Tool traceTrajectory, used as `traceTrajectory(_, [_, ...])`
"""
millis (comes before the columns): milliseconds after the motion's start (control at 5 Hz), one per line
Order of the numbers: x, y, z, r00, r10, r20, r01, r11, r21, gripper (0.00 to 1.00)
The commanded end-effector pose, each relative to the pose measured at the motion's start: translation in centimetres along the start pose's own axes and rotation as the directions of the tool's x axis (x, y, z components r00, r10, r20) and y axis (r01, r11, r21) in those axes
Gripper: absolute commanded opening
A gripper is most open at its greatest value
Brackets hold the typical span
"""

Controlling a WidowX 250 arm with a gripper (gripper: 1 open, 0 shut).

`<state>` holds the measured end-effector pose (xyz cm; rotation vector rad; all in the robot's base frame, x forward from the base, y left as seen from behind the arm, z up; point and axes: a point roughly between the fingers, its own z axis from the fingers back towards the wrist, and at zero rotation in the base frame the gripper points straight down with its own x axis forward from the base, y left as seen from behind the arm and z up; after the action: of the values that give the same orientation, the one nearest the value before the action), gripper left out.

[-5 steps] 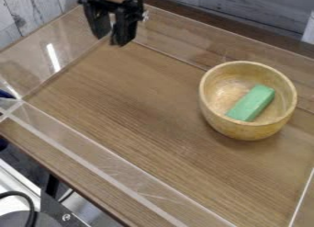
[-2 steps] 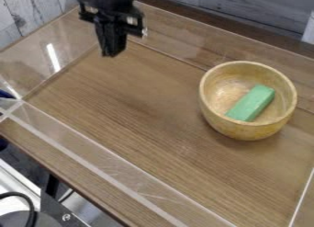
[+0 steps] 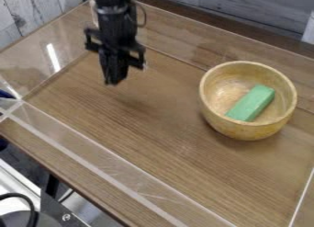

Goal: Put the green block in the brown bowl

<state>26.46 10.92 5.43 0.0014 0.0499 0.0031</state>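
Observation:
The green block point(image 3: 251, 103) lies tilted inside the brown bowl point(image 3: 218, 115), which stands on the right side of the wooden table. My gripper point(image 3: 116, 78) hangs over the left part of the table, well away from the bowl. Its black fingers are pressed together and point down, with nothing between them.
A clear plastic wall point(image 3: 73, 130) runs around the wooden table top point(image 3: 135, 130), low along the front and left edges. Behind the table is a pale plank wall point(image 3: 25, 15). Cables hang below the front left corner point(image 3: 18, 208).
The gripper closed its fingers and moved down and slightly right, from the table's back left corner toward the middle left. The block and bowl stayed put.

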Motion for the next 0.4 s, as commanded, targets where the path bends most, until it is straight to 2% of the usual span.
traceTrajectory(0, [0.7,0.0,-0.5,1.000,-0.021,0.022,0.020,1.000,0.021,0.00])
traceTrajectory(200, [0.9,0.0,-1.8,1.000,-0.022,0.010,0.021,1.000,0.021,0.00])
